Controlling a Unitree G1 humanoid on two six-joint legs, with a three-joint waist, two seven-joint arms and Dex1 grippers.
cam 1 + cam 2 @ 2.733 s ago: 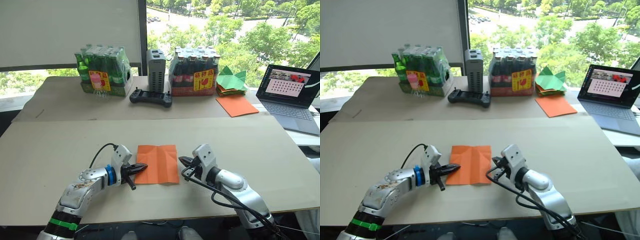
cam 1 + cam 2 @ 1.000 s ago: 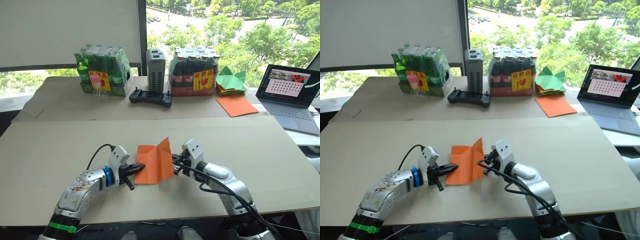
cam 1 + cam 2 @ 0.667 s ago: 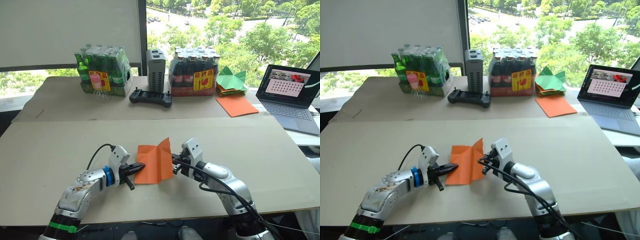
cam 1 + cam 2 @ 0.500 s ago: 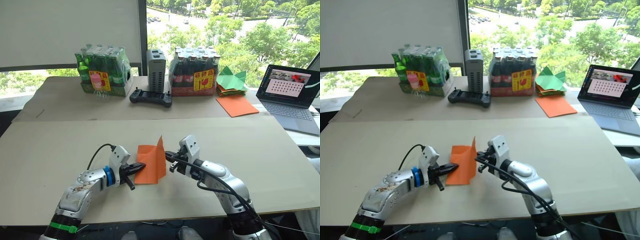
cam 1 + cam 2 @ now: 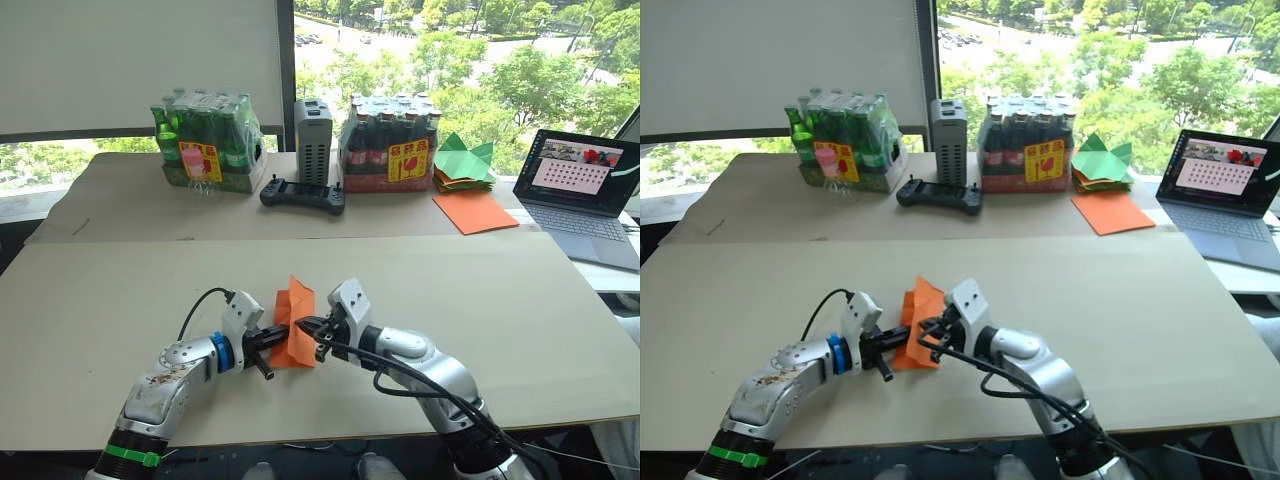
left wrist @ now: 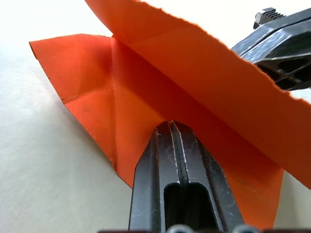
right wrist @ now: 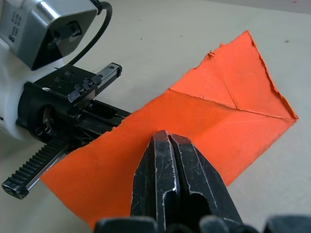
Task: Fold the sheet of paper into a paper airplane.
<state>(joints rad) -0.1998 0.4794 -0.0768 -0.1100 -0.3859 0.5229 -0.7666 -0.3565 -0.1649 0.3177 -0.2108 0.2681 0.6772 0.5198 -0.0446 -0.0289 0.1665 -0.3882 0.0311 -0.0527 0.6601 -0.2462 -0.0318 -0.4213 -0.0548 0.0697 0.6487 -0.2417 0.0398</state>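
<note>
**Orange sheet half-raised between two closed hands**

The sheet of paper [image 5: 292,325] sits near the front middle of the counter [image 5: 480,300], partly folded over on itself. Its lower half lies flat on the surface while the other half stands up and leans over it, the ragged free edge uppermost. Straight crease lines cross the flat part in the left wrist view.

The left hand [image 5: 272,340] meets the sheet from the robot's left, its two black fingers [image 6: 177,160] pressed together with their tips on the flat layer well inside its edges, close to the fold; whether any paper lies between them is hidden by the fingers themselves. The right hand [image 5: 308,327] comes in from the right, its fingers [image 7: 170,165] likewise closed, and against the outer face of the raised flap, whose edge stays in view beyond them. In the head views the two hands are just beside each other, and the paper between them is largely covered.

Along the far side of the counter stand two shrink-wrapped packs of bottles [image 5: 205,140], a grey box [image 5: 312,140], a black controller [image 5: 302,193], a stack of green paper shapes [image 5: 462,160] and a smooth orange sheet [image 5: 475,211]. A laptop [image 5: 585,195] is cut off at the right.
</note>
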